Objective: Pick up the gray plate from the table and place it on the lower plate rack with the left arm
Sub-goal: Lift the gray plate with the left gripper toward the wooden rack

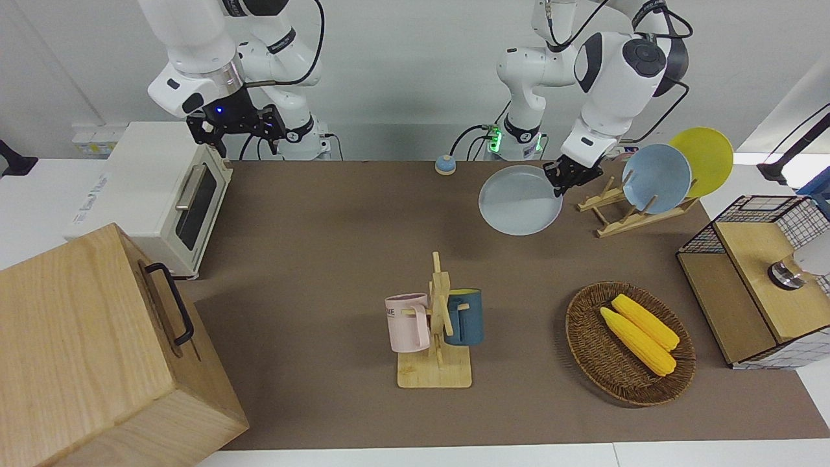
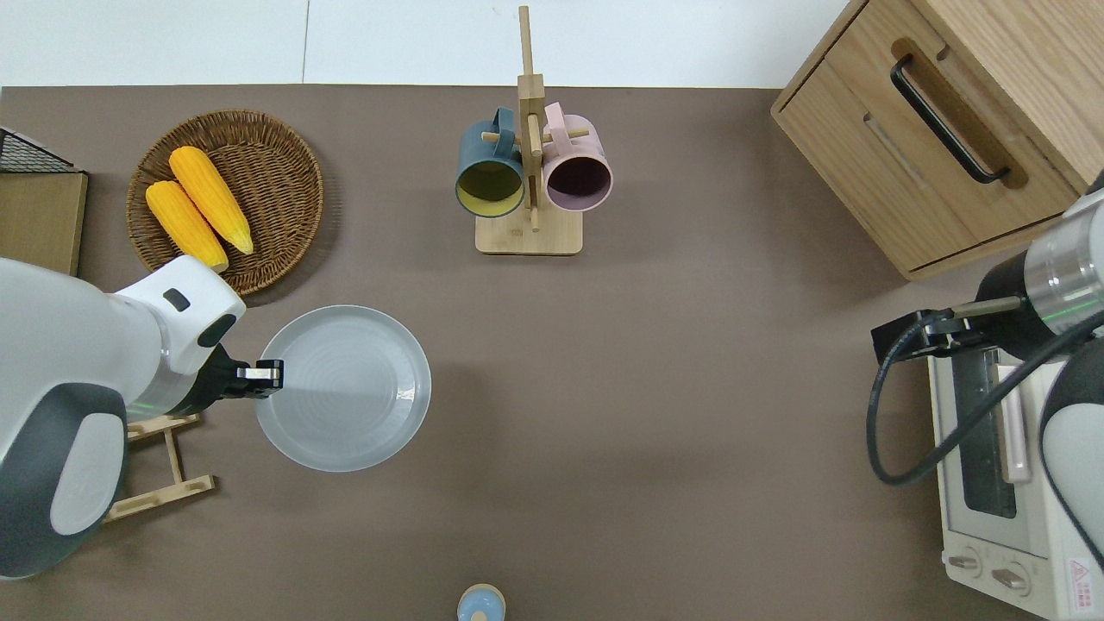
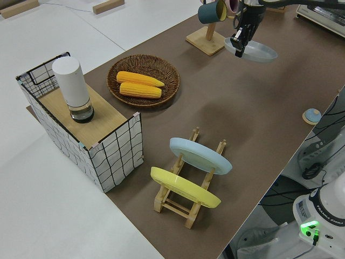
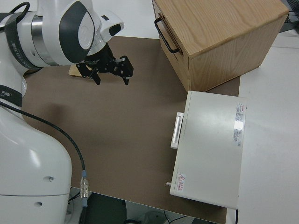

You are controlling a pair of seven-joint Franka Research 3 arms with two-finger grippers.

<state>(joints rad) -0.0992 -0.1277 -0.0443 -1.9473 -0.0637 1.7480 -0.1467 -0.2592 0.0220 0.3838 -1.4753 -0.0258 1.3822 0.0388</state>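
Observation:
The gray plate (image 1: pixel 521 200) (image 2: pixel 343 388) (image 3: pixel 253 52) hangs roughly level a little above the table (image 1: pixel 337 259). My left gripper (image 1: pixel 559 183) (image 2: pixel 267 377) (image 3: pixel 237 43) is shut on the plate's rim, on the side toward the lower plate rack (image 1: pixel 622 214) (image 2: pixel 164 457) (image 3: pixel 188 199). That rack stands just beside the plate, toward the left arm's end of the table. It holds a light blue plate (image 1: pixel 656 178) (image 3: pixel 200 155) and a yellow plate (image 1: pixel 703 159) (image 3: pixel 183 188) leaning in its slots. The right arm is parked, its gripper (image 1: pixel 237 133) (image 4: pixel 112 74) open.
A wooden mug stand (image 1: pixel 438 324) with a pink and a blue mug stands mid-table. A wicker basket (image 1: pixel 587 344) with two corn cobs, a wire crate (image 1: pixel 752 285), a toaster oven (image 1: pixel 162 194), a wooden cabinet (image 1: pixel 97 350) and a small blue bell (image 1: pixel 445 164) ring the table.

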